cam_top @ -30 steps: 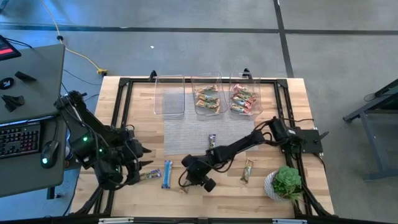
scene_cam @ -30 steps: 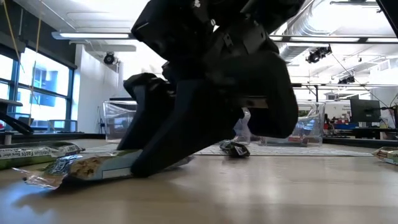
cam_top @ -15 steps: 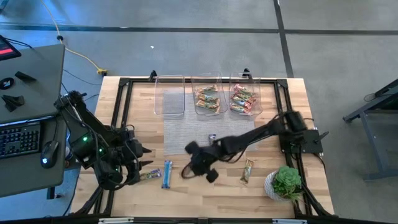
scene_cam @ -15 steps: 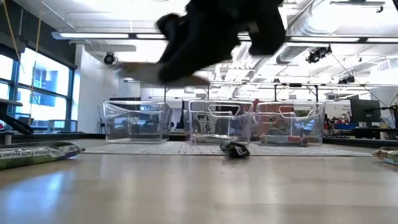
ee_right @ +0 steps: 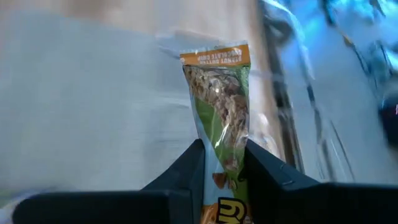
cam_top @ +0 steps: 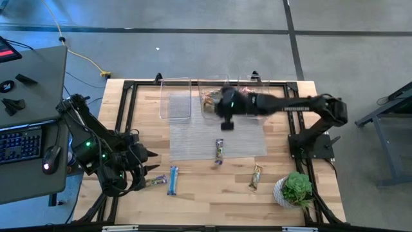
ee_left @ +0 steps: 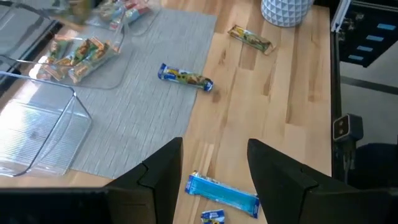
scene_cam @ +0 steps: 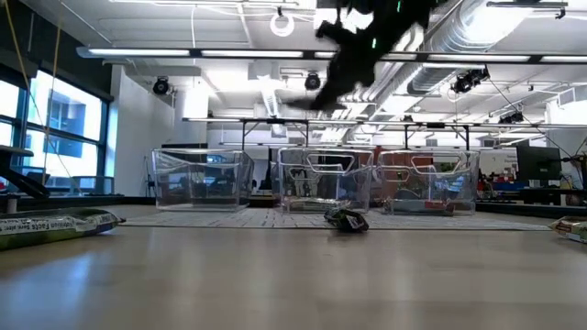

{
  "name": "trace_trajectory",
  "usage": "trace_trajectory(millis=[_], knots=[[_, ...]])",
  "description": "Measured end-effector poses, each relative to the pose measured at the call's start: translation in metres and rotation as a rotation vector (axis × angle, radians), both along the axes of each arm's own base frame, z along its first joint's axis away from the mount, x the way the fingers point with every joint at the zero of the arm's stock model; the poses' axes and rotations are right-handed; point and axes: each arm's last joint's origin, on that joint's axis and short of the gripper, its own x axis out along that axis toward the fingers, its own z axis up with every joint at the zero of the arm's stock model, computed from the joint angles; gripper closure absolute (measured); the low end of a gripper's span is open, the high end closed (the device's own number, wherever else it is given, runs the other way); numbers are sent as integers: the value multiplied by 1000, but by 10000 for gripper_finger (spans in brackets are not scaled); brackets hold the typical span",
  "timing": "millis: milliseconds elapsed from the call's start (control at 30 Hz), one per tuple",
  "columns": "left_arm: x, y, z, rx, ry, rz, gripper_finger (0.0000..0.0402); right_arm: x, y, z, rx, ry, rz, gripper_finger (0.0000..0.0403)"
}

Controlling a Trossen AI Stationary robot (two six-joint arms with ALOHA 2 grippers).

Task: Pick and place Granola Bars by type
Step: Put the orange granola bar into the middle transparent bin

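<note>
Lifted from low over the worktop's front, the right gripper [cam_top: 226,106] now hangs above the middle bin [cam_top: 214,103], jaws clamped on a tan-and-green granola bar [ee_right: 222,118]. Left gripper [ee_left: 211,165] waits, jaws apart, behind and left of a blue bar [ee_left: 224,194].

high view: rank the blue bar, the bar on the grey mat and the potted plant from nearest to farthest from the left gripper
Measured from the left gripper, at the table's front left:
1. Blue bar: on the bare wood right beside the gripper.
2. Bar on the grey mat: mid-table, at the mat's front edge.
3. Potted plant: far across at the front right corner.
</note>
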Motion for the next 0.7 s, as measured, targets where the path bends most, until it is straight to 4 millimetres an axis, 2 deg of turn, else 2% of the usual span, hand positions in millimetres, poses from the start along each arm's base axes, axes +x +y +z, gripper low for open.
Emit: trace_trajectory(millis=[67, 133, 267, 367, 533, 700], knots=[[0, 0, 0, 4, 1, -3, 227, -8, -31, -17, 64, -75, -73, 328], [0, 0, 0, 5, 1, -4, 227, -15, -53, -39, 151, -146, -84, 327], [0, 0, 0, 5, 1, -4, 227, -24, -76, -71, 259, -252, -77, 326], [0, 0, 0, 5, 1, -5, 227, -25, -79, -87, 286, -223, -103, 325], [0, 0, 0, -1, 1, -1, 227, -17, -70, -103, 284, -170, -106, 324], [0, 0, 0, -6, 7, -5, 227, -12, -61, -109, 268, -145, -91, 306]])
